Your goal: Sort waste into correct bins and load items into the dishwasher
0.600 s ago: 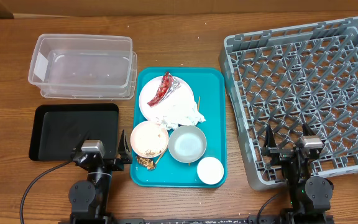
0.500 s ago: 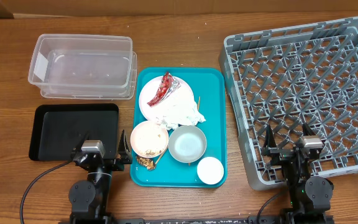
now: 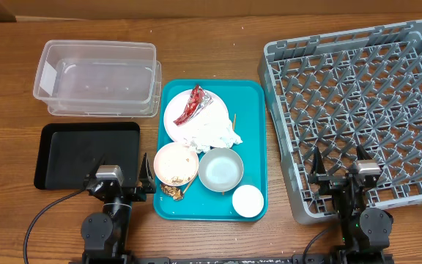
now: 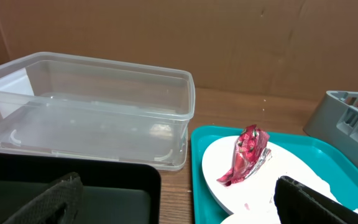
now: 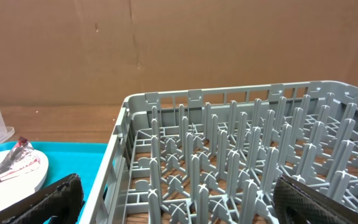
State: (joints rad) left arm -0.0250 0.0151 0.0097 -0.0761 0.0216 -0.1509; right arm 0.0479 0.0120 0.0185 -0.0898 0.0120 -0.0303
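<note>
On the teal serving tray, the white plate (image 3: 177,116) carries the red wrapper (image 3: 193,105) and the crumpled napkin (image 3: 215,133). In front of it sit the pink bowl (image 3: 176,163) with rice, the grey-white bowl (image 3: 220,169) and the white cup (image 3: 247,201). Brown scraps (image 3: 171,191) and a chopstick (image 3: 186,188) lie by the pink bowl. The clear tub (image 3: 97,77) and black tray (image 3: 86,154) are at the left, and the grey rack (image 3: 357,110) is at the right. My left gripper (image 3: 123,166) (image 4: 179,205) is open and empty. My right gripper (image 3: 338,163) (image 5: 179,199) is open over the rack's near edge.
The teal serving tray (image 3: 251,139) lies between the bins and the rack. The left wrist view shows the tub (image 4: 86,99), the wrapper (image 4: 247,152) and the black tray (image 4: 104,193). The right wrist view shows rack pegs (image 5: 229,155).
</note>
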